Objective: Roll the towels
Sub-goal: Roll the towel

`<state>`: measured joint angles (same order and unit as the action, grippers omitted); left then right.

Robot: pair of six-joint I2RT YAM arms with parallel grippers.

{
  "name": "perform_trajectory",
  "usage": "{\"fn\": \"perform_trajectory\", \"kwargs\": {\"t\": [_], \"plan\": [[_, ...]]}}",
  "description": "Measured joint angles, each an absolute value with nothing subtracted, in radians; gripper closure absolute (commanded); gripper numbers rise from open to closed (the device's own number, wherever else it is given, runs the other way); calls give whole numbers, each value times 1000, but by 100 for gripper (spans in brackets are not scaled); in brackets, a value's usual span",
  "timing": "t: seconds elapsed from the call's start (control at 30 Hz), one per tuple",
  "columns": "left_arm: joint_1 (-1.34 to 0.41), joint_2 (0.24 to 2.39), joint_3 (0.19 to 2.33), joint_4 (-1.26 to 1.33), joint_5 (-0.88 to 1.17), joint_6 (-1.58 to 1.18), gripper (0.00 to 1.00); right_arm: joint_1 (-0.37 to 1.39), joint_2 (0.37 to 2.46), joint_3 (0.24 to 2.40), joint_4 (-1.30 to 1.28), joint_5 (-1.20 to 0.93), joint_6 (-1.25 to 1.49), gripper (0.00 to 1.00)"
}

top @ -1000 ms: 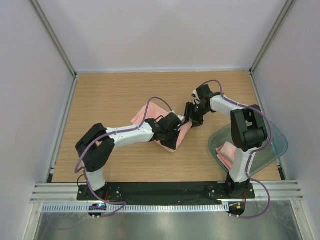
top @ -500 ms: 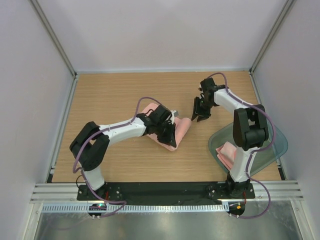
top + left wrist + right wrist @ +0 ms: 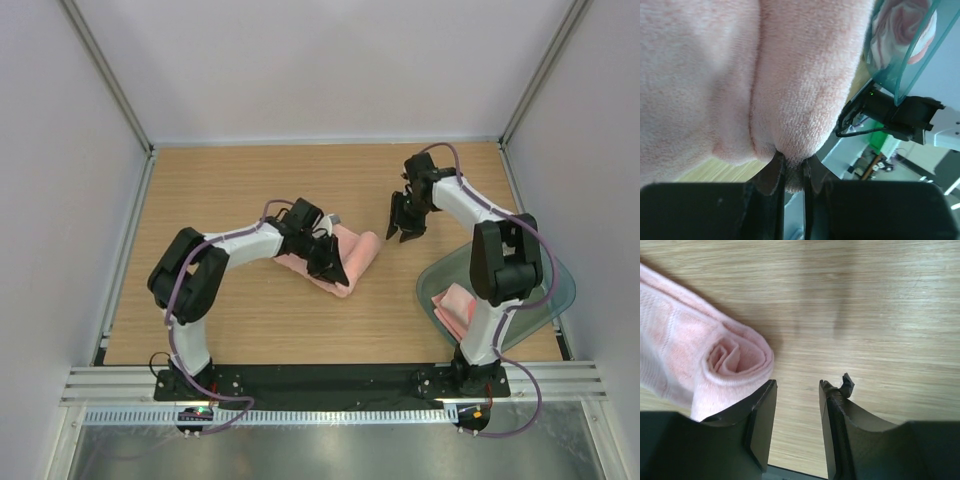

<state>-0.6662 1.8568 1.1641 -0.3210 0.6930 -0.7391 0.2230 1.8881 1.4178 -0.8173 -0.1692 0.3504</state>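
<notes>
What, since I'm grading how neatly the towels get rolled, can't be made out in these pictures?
- Table towel: in the top view the left gripper and its arm cover its middle. The left wrist view cuts off its edges, so how far it is rolled is unclear.
- Tub towel: in the top view the right arm hides part of it. The left wrist view shows it only through the tub wall.

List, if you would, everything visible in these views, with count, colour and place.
Soft terry-cloth towel on the table: one, salmon pink, partly rolled, mid-table.
Terry-cloth towel in the tub: one, salmon pink, inside it.
Translucent plastic tub: one, grey-green, table's near right.
Wooden table: one, light brown, beneath everything.
Robot's left gripper: one, black, shut on the table towel.
Robot's right gripper: one, black, open, beside that towel's rolled end.
</notes>
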Motion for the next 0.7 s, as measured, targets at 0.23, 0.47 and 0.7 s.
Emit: {"fn": "perform_trajectory", "kwargs": {"t": [0.23, 0.47, 0.7], "plan": [[-578, 1943, 1166, -317, 788, -787, 99, 221, 1775, 1388, -761, -286, 359, 36], [-530, 1995, 1217, -387, 824, -771, 98, 221, 1637, 1141, -501, -559, 447, 23], [-475, 2045, 1265, -472, 854, -736, 97, 236, 1684, 948, -256, -677, 549, 20]]}}
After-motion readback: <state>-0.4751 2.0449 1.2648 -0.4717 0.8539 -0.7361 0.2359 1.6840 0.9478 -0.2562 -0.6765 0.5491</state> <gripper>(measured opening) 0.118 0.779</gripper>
